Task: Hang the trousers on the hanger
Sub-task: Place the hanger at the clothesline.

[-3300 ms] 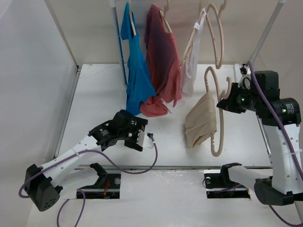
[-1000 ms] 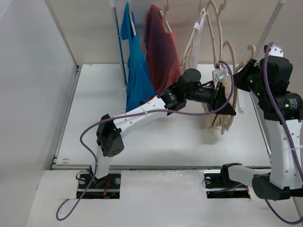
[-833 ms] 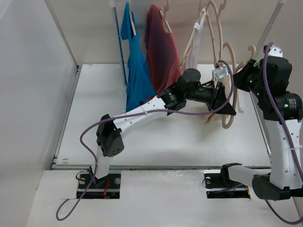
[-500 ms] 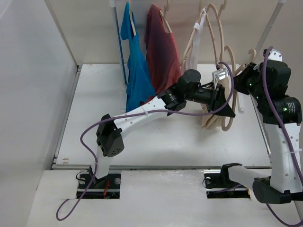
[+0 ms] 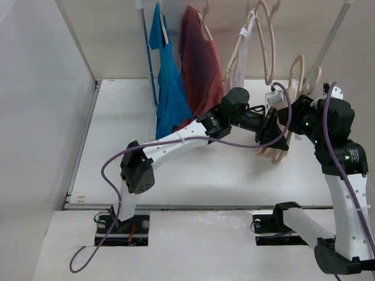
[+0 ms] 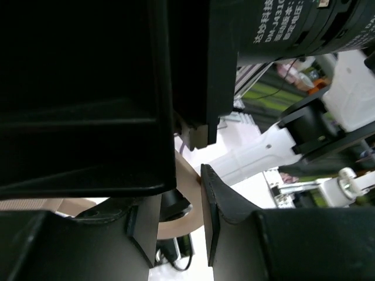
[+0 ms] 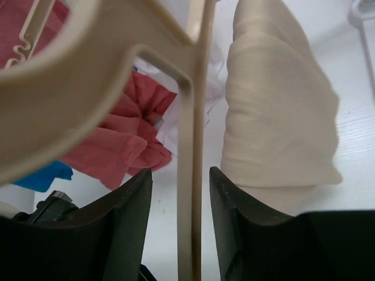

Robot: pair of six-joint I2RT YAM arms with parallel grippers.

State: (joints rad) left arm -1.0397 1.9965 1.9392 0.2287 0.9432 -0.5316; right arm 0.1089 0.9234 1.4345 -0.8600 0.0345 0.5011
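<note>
A: While the trousers (image 7: 281, 117) are hanging as a folded beige bundle just beside the upright bar of the hanger (image 7: 190, 117), above the white table (image 7: 357, 134), what is needing the most care?

B: I am reading this as a handover. The left gripper (image 6: 183, 188) is pinching a tan strip of the hanger narrowly between its fingers, so it is probably carrying the load. The right gripper (image 7: 180, 175) is standing partly wide around the bar, with a gap showing on one side, and is gripping nothing. It should be closing on the bar to grip the hanger. Meanwhile the left should be keeping the hanger level so the cloth is not sliding off.

A: Which view is telling you that?

B: The right wrist view is giving the trousers and the gap, with the red T-shirt (image 7: 117, 140) lying behind. The top view is hiding the trousers behind the left gripper, yet it alone is showing both grippers meeting at the hanger. The left wrist view is showing the pinch.
</note>
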